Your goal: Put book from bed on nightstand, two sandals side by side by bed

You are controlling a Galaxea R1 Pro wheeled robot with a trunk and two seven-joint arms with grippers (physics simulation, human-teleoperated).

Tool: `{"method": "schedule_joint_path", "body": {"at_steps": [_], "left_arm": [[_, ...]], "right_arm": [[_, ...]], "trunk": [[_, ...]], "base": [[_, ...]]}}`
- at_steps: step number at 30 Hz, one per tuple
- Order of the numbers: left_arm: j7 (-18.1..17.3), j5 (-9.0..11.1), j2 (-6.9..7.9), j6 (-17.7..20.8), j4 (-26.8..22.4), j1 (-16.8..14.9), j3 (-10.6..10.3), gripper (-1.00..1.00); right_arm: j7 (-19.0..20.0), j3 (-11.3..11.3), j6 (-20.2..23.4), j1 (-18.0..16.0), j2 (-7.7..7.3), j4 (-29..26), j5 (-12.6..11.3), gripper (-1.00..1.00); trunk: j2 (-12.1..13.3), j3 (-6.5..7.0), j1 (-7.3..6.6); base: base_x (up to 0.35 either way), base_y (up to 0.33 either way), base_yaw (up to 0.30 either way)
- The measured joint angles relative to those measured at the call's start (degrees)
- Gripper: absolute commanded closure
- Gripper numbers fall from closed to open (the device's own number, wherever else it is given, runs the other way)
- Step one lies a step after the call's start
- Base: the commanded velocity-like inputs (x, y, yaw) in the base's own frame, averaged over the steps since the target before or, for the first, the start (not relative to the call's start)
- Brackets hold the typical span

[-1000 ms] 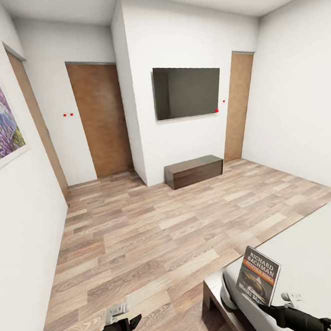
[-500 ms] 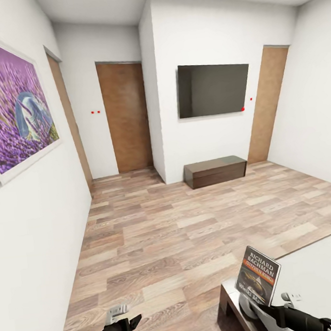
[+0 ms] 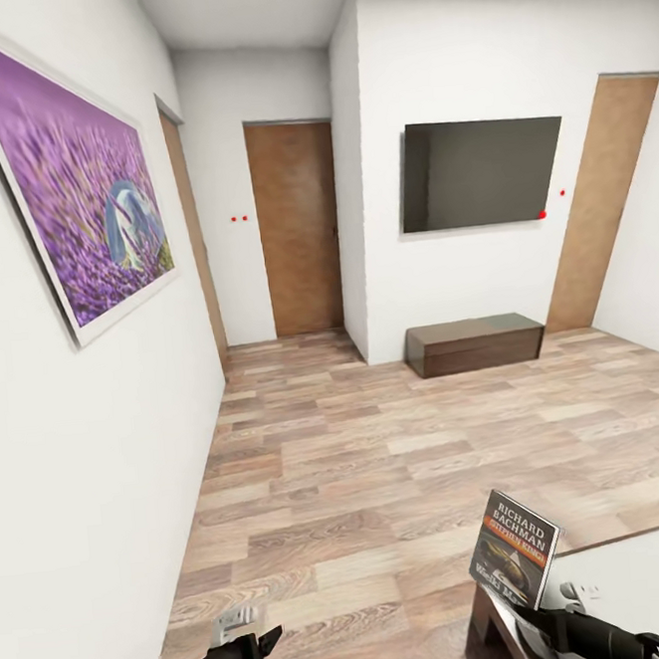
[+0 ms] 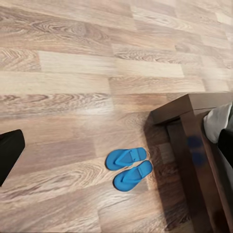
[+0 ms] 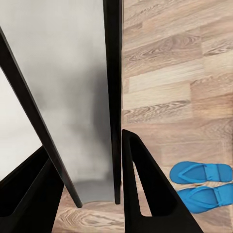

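Standing upright at the lower right of the head view, the book (image 3: pixel 513 547) is clamped in the right claw (image 3: pixel 534 613), cover facing the camera, above the corner of the bed (image 3: pixel 632 583). In the right wrist view the book (image 5: pixel 73 97) appears as a broad grey dark-edged face, with one black finger (image 5: pixel 145 194) on either side of it.

The two sandals (image 4: pixel 128 167) lie side by side on the wood-plank floor (image 4: pixel 73 73), touching or nearly so, just beside the dark wood corner of the bed (image 4: pixel 194 126). They also appear at the lower right of the right wrist view (image 5: pixel 201 187).

The left claw (image 3: pixel 259 640) sits at the lower left of the head view over bare floor; whether its fingers are apart or together cannot be told.

Farther out: a purple painting (image 3: pixel 78 192) on the left wall, a tan door (image 3: pixel 296 227) at centre, a wall-mounted television (image 3: pixel 481 171) and a long low dark cabinet (image 3: pixel 474 343) beneath it.
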Motion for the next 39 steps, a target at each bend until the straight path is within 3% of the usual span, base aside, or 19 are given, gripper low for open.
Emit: {"method": "schedule_joint_path", "body": {"at_steps": [26, 39], "left_arm": [[0.0, 0.0, 0.02, 0.0, 0.0, 0.0, 0.0, -1.00], [0.0, 0.0, 0.00, 0.0, 0.0, 0.0, 0.0, -1.00]], "right_arm": [[0.0, 0.0, 0.0, 0.0, -0.02, 0.0, 0.0, 1.00], [0.0, -0.1, 0.0, 0.0, -0.03, 0.0, -0.1, 1.00]], "trunk": [[0.0, 0.00, 0.00], [0.0, 0.00, 0.00]], "base": [[0.000, 0.000, 0.287], [0.000, 0.190, 0.042]]}}
